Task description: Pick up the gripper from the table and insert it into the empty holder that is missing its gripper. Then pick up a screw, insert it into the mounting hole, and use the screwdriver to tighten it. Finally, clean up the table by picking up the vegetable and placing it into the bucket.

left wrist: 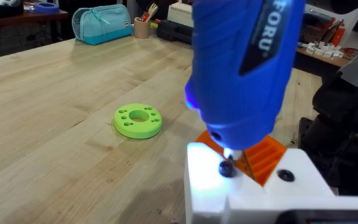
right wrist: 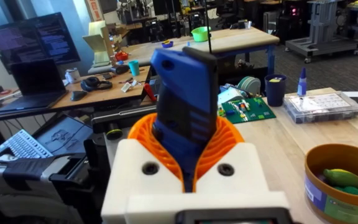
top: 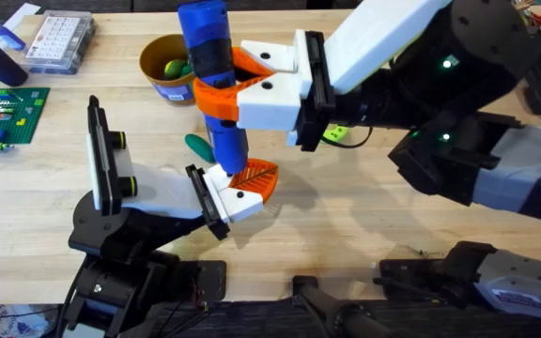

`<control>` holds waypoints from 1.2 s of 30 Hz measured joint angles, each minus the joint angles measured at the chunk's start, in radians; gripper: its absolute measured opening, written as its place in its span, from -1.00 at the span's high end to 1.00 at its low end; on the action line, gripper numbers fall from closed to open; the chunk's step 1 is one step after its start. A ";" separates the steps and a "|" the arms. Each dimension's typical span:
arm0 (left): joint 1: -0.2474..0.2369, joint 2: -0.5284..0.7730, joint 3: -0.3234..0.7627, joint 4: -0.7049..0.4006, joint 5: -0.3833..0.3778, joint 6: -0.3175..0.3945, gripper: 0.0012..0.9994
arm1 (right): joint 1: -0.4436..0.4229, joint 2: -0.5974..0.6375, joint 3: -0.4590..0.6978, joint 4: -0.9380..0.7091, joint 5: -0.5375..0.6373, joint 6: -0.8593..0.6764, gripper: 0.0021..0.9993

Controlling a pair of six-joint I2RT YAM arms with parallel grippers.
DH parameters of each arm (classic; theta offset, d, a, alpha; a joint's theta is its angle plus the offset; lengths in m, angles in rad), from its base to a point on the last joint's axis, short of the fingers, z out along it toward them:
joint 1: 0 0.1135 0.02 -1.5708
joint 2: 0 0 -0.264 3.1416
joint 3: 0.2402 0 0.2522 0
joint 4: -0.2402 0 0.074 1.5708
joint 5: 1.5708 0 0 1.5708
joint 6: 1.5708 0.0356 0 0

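Overhead: right tool (top: 242, 89) is clamping the screwdriver (top: 212, 66) upright, tip down on the holder (top: 236, 199) at desk centre. Orange gripper (top: 255, 176) is sitting in that holder. Vegetable (top: 198, 145) is lying at 9 o'clock of the driver; bucket (top: 162, 66) at 11 o'clock.

Left wrist: driver tip is meeting a dark screw (left wrist: 227, 168); lime ring (left wrist: 138, 120) is lying apart. Left tool: closed.

Right wrist: orange pads (right wrist: 225, 140) are gripping the driver.

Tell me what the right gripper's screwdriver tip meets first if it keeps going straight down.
The right gripper holds the screwdriver tip-down over the holder. Its tip sits on the dark screw in the white block, so it would meet that screw first, apparently already in contact.
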 joint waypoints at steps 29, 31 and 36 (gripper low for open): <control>0.000 0.000 0.000 -0.001 0.000 -0.003 0.96 | -0.017 0.011 -0.012 0.304 -0.011 0.006 0.91; 0.000 0.000 0.000 -0.001 0.000 -0.003 0.96 | -0.017 0.011 -0.012 0.304 -0.010 0.006 0.91; 0.000 0.000 0.000 -0.001 0.000 -0.003 0.96 | -0.021 0.011 -0.012 0.293 0.020 0.007 0.91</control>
